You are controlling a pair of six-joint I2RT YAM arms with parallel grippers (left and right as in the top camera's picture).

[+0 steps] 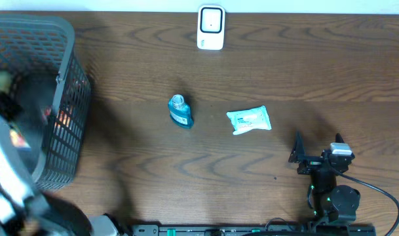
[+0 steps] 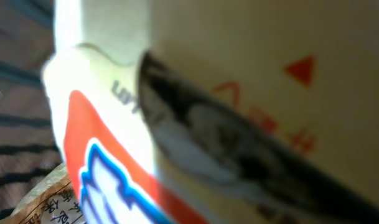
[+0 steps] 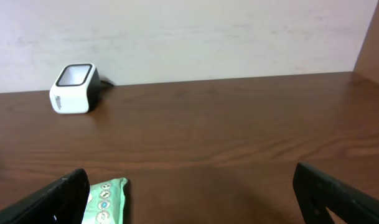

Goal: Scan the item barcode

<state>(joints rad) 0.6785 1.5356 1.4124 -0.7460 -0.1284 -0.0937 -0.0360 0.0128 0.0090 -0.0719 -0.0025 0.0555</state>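
Observation:
A cream packet (image 2: pixel 239 74) with orange, red and blue print fills the left wrist view, blurred and very near the lens. My left arm (image 1: pixel 6 164) reaches down into the grey mesh basket (image 1: pixel 71 111), and its gripper is shut on that packet, the fingers hidden. The white barcode scanner (image 1: pixel 211 27) (image 3: pixel 74 89) stands at the table's far edge. My right gripper (image 1: pixel 317 147) (image 3: pixel 195 199) rests open near the front right, holding nothing. A green-white wipes pack (image 1: pixel 249 120) (image 3: pixel 105 200) lies just beyond its left finger (image 3: pixel 58 199).
A small blue bottle (image 1: pixel 180 110) stands mid-table, left of the wipes pack. The basket takes up the left end of the brown wooden table (image 1: pixel 265 72) and holds other coloured packets. A black cable (image 1: pixel 382 196) runs from the right arm's base.

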